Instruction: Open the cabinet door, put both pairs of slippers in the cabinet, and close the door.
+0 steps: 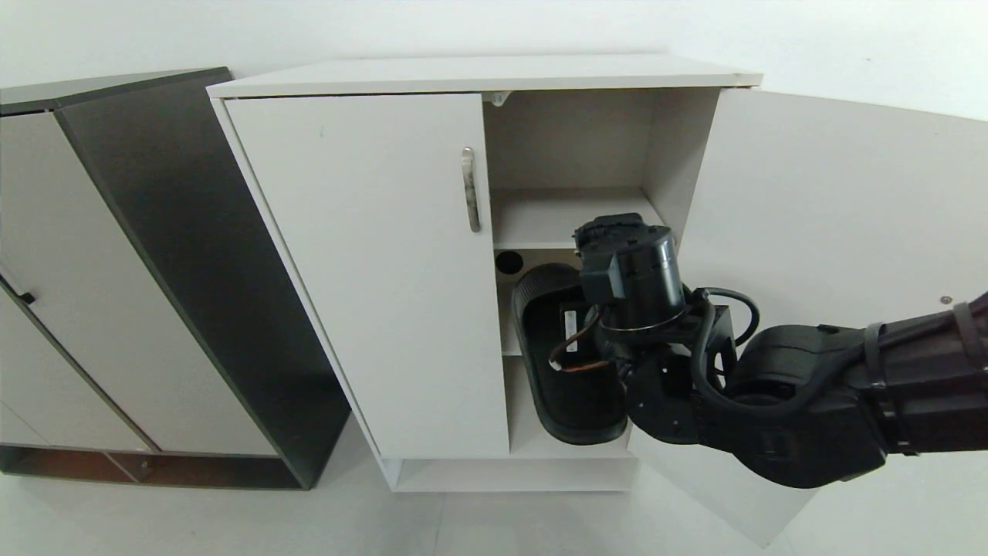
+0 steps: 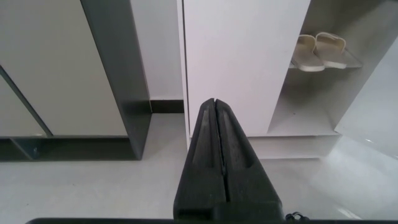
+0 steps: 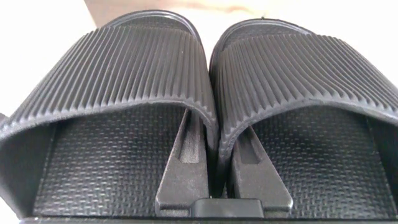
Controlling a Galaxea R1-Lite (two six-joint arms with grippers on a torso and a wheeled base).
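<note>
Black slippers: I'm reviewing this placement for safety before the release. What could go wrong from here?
The right gripper pinches the black slippers only by their inner strap walls, so one might slip out. The tilted pair could also catch the shelf edge or nudge the beige slippers there.

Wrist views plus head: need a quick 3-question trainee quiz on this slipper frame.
1. Fill in: the pale slippers lie on a ___ inside the white cabinet.
2. The right gripper is shut on: A) pale slippers, B) black slippers, C) nothing.
3. True or false: the left gripper is open.
Key: 1 shelf; 2 B; 3 false.
</note>
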